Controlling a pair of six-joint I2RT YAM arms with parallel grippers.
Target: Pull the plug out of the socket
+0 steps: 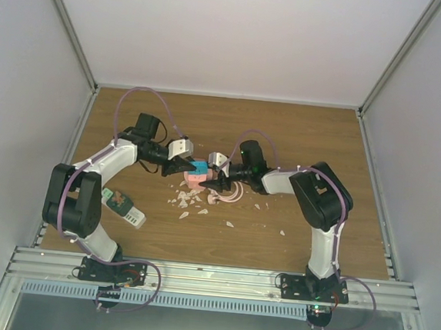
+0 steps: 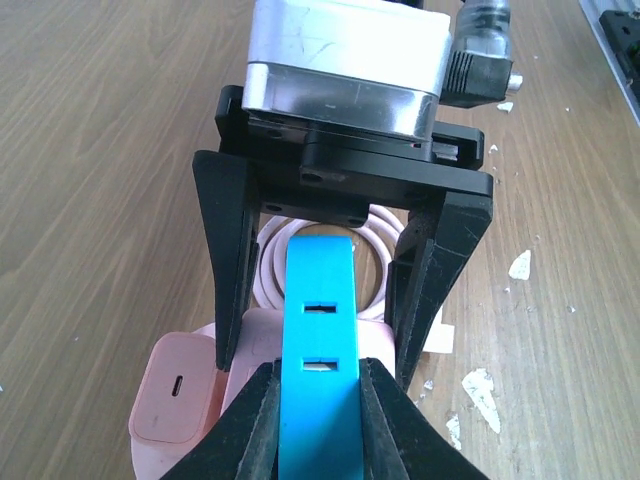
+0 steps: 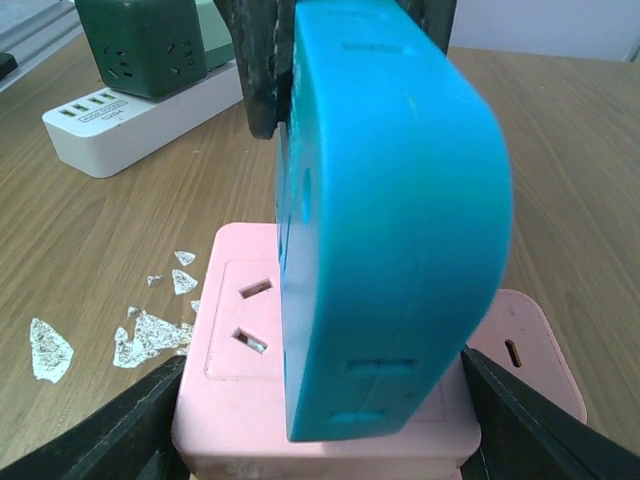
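A blue plug [image 1: 199, 165] is held in the air above the pink socket block [image 1: 195, 181] at the table's middle. My left gripper [image 1: 191, 161] is shut on the plug; in the left wrist view [image 2: 318, 375] its black fingers [image 2: 250, 420] press both broad faces of the plug [image 2: 318, 300]. My right gripper [image 1: 214, 181] is shut on the socket; in the right wrist view [image 3: 320, 435] its fingers [image 3: 120, 430] bracket the pink block [image 3: 240, 400]. The plug [image 3: 390, 200] is clear of the socket's top face; I see no prongs.
A white power strip [image 1: 127, 211] with a green cube adapter [image 3: 150, 40] lies at the left front. White flakes [image 1: 189, 201] litter the wood. The pink cable coil [image 2: 385, 235] and a pink USB charger [image 2: 180, 390] sit beside the socket.
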